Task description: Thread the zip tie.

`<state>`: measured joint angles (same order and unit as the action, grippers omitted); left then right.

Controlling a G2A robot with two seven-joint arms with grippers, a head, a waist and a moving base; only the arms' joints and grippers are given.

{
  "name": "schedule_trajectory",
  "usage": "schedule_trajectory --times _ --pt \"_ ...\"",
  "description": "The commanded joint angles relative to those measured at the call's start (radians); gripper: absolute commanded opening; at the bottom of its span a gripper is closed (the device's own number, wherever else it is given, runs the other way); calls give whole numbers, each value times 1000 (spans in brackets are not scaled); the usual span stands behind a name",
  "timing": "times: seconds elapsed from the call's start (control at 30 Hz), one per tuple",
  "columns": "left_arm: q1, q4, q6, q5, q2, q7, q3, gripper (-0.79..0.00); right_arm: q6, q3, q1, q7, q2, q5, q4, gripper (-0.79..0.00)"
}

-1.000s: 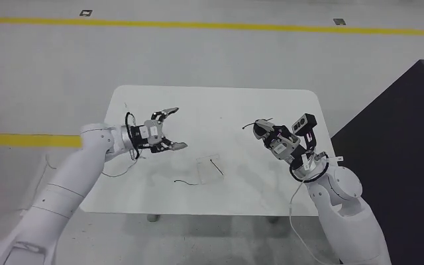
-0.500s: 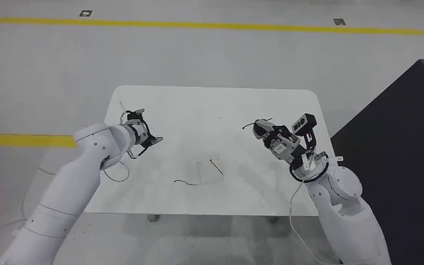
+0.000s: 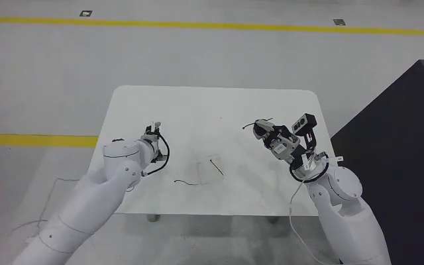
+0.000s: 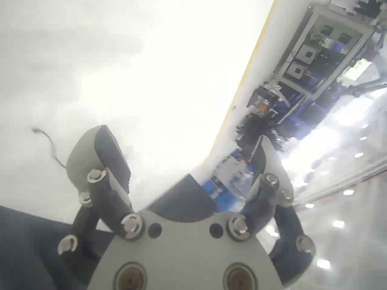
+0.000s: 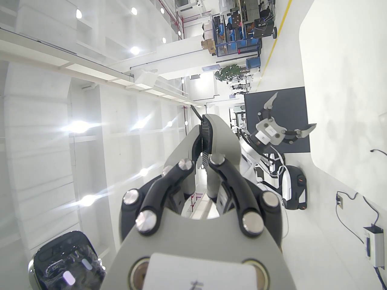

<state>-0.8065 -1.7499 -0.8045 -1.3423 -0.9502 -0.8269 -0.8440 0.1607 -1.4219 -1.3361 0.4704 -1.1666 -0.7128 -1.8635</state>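
White tabletop [image 3: 218, 106]: right of centre the right fingers [image 5: 216, 134] pinch a black zip tie [image 3: 248, 124], threading not yet begun; the left fingers [image 4: 101, 149], spread wide at centre left, probably must catch its loose end next.

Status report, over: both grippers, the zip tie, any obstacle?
Left gripper: jaws open, empty. Right gripper: jaws shut on zip tie. Second tie loose on table between arms, not blocking.
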Motion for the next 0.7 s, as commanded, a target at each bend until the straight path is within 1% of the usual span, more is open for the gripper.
schedule_trajectory --times 0.0,0.03,0.1,0.13,0.17,0.2,0.43,0.47,0.57,0.6,0.67 --pt "-17 -40 -77 -34 2 -25 -9 0 0 0 0 0 0 0 0 -785" --pt "-29 -49 -111 -51 4 -38 -16 0 0 0 0 0 0 0 0 -785" --pt "-45 -58 -163 -132 5 -25 -38 0 0 0 0 0 0 0 0 -785" --pt "-50 -42 -196 -157 8 7 -34 0 0 0 0 0 0 0 0 -785" --pt "-52 -12 -208 -176 11 19 -14 0 0 0 0 0 0 0 0 -785" --pt "-45 4 -208 -192 12 19 5 0 0 0 0 0 0 0 0 -785" --pt "-45 4 -208 -192 12 19 5 0 0 0 0 0 0 0 0 -785" --pt "-57 -6 -204 -191 11 45 10 0 0 0 0 0 0 0 0 -785" --pt "-78 -20 -197 -143 7 22 31 0 0 0 0 0 0 0 0 -785" --pt "-80 -29 -208 -161 5 36 33 0 0 0 0 0 0 0 0 -785" --pt "-76 -20 -208 -212 4 49 38 0 0 0 0 0 0 0 0 -785"
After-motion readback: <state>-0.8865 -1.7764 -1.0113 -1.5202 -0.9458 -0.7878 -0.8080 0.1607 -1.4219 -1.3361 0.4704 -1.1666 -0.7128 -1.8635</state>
